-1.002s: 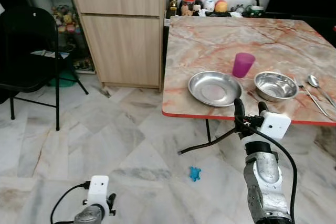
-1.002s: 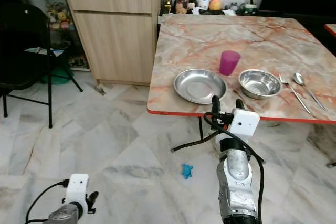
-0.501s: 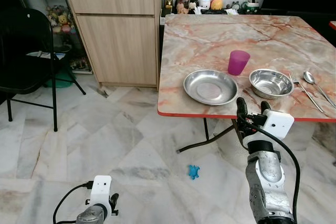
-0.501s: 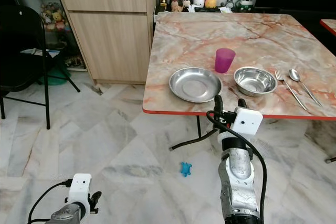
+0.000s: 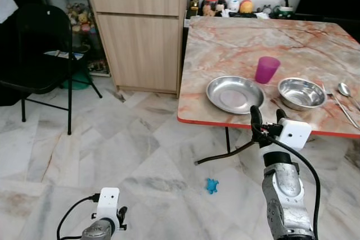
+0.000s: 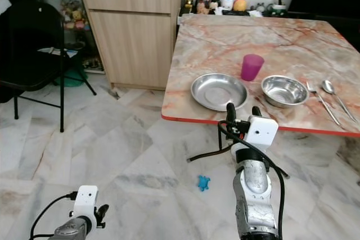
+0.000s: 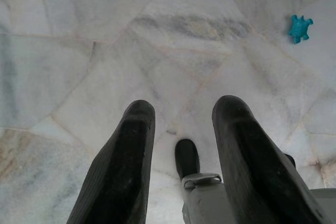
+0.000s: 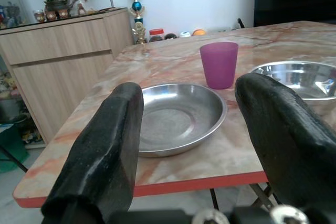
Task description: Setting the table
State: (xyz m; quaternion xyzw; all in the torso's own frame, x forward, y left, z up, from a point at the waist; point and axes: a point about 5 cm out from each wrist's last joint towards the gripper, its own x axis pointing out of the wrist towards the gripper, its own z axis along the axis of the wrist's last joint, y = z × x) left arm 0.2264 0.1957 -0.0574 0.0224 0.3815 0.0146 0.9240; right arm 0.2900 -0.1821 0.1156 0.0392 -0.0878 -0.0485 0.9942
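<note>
On the marble table point(image 5: 242, 43) near its front edge lie a steel plate point(image 5: 234, 94), a purple cup point(image 5: 266, 69) behind it, a steel bowl point(image 5: 301, 93), then a fork point(image 5: 333, 98) and a spoon point(image 5: 343, 89) at the right. My right gripper point(image 5: 266, 118) is raised in front of the table edge, open and empty, facing the steel plate point(image 8: 176, 119) and purple cup point(image 8: 219, 64). My left gripper point(image 7: 181, 156) hangs low over the floor, open and empty.
A wooden cabinet point(image 5: 143, 32) stands left of the table. A black folding chair point(image 5: 42, 49) is at far left. A small blue toy point(image 5: 212, 185) lies on the marble floor by the table's leg point(image 5: 222, 154). Jars and trinkets point(image 5: 236, 7) line the wall behind the table.
The whole view has shifted a little to the right, so the camera has moved. My right gripper stays raised and open before the table edge.
</note>
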